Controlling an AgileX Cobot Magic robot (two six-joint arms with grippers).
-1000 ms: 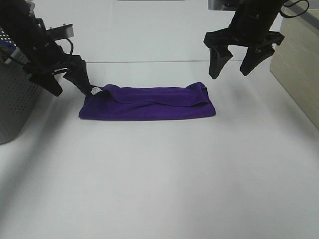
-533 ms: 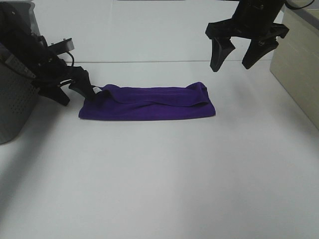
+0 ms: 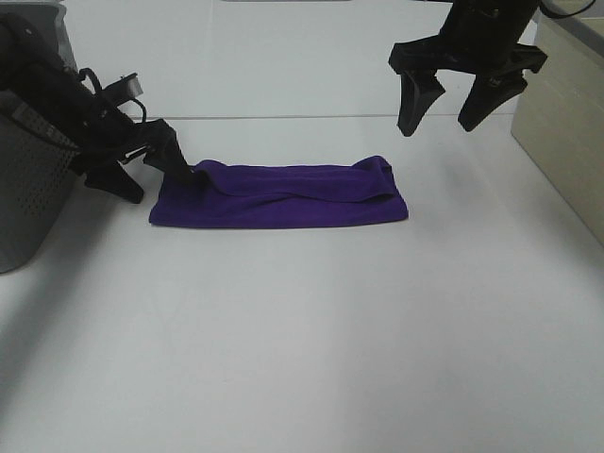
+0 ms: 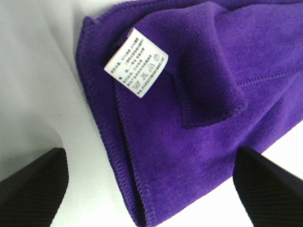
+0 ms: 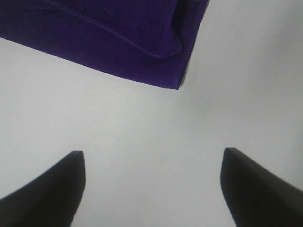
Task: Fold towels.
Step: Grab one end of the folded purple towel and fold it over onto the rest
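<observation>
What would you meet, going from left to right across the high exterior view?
grey basket → left gripper → purple towel → right gripper → beige box

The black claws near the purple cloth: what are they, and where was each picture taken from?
They are the grippers of two robot arms. The wide picture comes from a camera mounted high; the two close ones come from cameras on each arm's wrist. A deep purple soft towel, folded into a long strip, lies on the white table, its small white tag showing. The left gripper is open at the towel's tagged end; the right gripper hangs open in the air near the other end. Neither holds anything.
</observation>
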